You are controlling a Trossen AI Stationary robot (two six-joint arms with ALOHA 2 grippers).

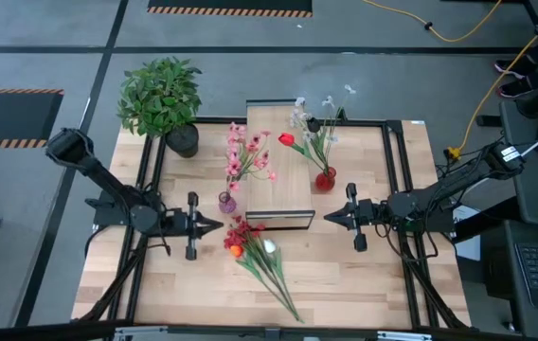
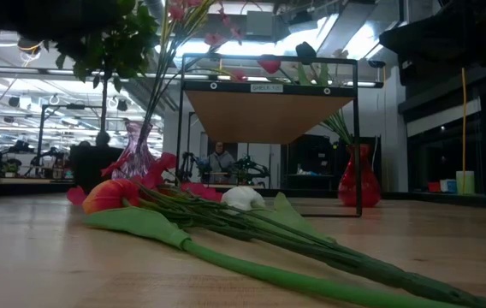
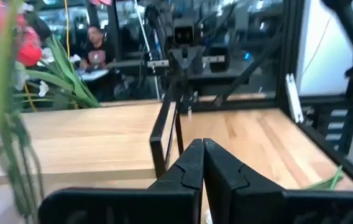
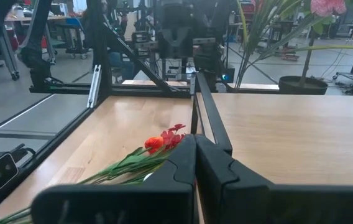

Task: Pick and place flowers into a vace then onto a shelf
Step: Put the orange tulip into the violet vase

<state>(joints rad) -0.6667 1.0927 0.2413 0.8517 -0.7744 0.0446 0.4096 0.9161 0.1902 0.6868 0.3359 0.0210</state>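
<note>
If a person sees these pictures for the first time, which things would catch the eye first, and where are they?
Probably the loose flowers, a bunch with red and orange heads lying flat on the table in front of the shelf. Next, two filled vases: a purple vase at the shelf's left edge and a red vase at its right. The left gripper and right gripper, both shut, face each other across the shelf's front edge.

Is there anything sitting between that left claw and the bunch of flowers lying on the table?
Nothing visible does. The left gripper is shut, pointing at the loose flowers across bare tabletop.
</note>
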